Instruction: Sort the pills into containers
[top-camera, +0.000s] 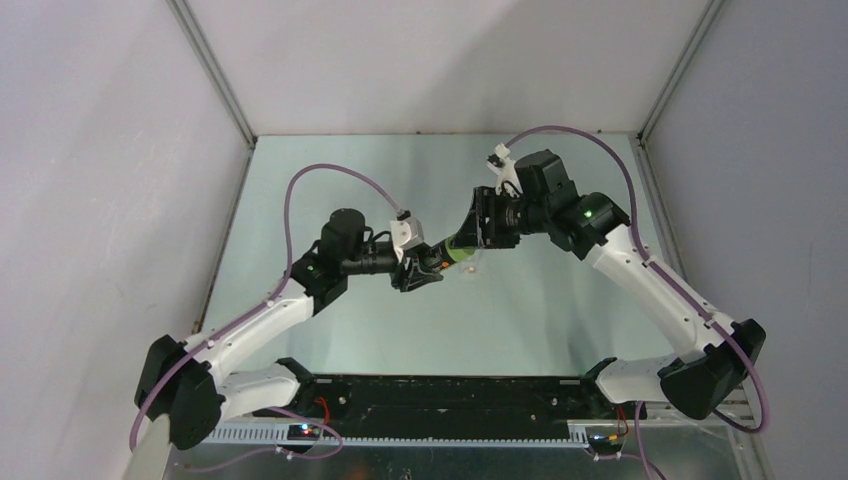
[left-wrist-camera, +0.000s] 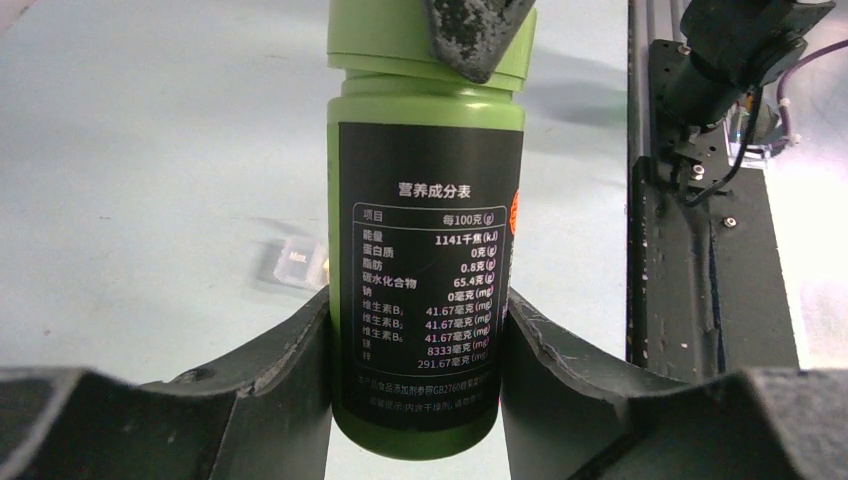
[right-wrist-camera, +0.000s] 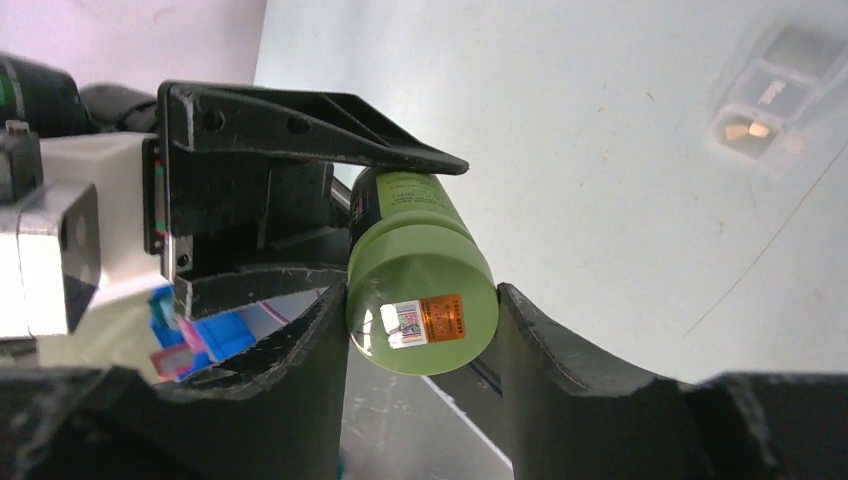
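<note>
The left gripper (left-wrist-camera: 418, 300) pinches the bottle (left-wrist-camera: 425, 130) body, the right gripper (right-wrist-camera: 420, 300) pinches its cap (right-wrist-camera: 415, 255). The box (right-wrist-camera: 775, 85) lies apart from the bottle, something orange in one compartment. Twist the cap steadily, left grip firm, mouth up so no pills spill.

The desk (top-camera: 330, 330) is a smooth, pale grey-green sheet with a dull sheen. It is boxed in by three plain off-white panels, a left wall (top-camera: 90, 180), a back wall (top-camera: 440, 60) and a right wall (top-camera: 780, 180), all faintly lilac in the soft, even light. A slim metal left corner post (top-camera: 210, 70) and right corner post (top-camera: 678, 70) rise where the panels meet, while a black base plate (top-camera: 450, 395) lies along the desk's near edge with a white slotted cable duct (top-camera: 450, 430) just in front of it.
</note>
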